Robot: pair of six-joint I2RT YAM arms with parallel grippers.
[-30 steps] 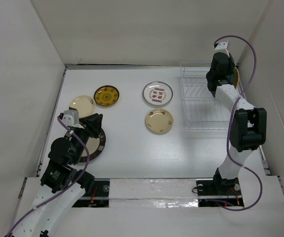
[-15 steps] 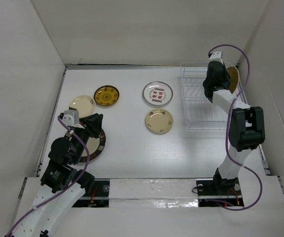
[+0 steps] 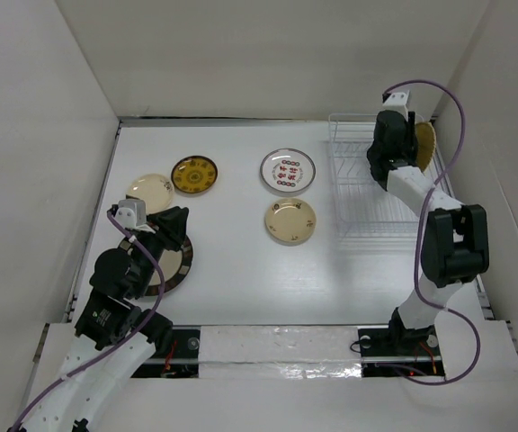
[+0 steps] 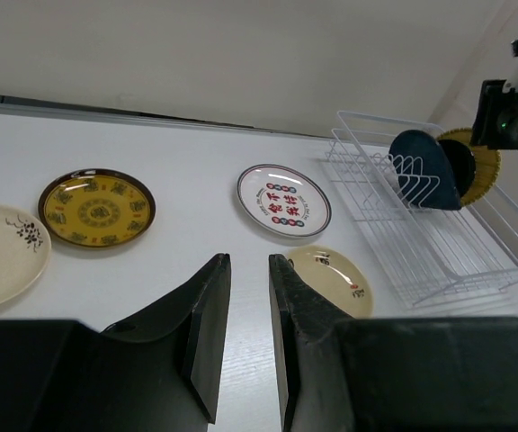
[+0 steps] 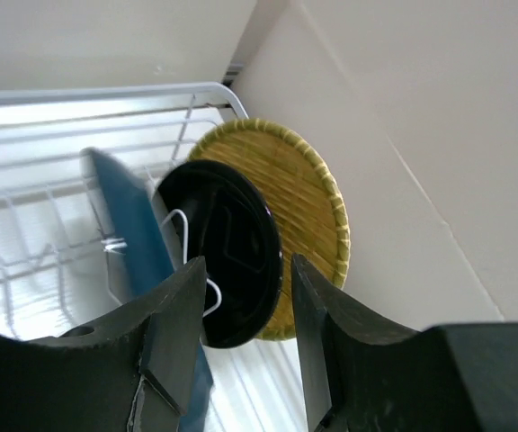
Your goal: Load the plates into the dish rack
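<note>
The dish rack [image 3: 367, 193] stands at the right. In the right wrist view a blue leaf-shaped plate [image 5: 124, 220], a glossy black plate [image 5: 236, 238] and a woven yellow plate [image 5: 308, 193] stand on edge in it. My right gripper [image 5: 248, 265] is open and empty, just above the black plate's rim. My left gripper [image 4: 248, 261] is empty, jaws a narrow gap apart, above a large dark-rimmed plate [image 3: 180, 263]. On the table lie a cream plate [image 3: 149, 191], a yellow patterned plate [image 3: 194, 174], a white plate with red-green marks [image 3: 288, 170] and a second cream plate [image 3: 290, 220].
White walls close the table on the left, back and right; the right wall runs right behind the woven plate [image 3: 426, 144]. The rack's near rows of tines [image 4: 439, 247] hold nothing. My right arm's forearm [image 3: 412, 189] reaches over the rack.
My right wrist has shifted a little left and nearer over the rack's far end. The left arm and the table plates have not moved.
</note>
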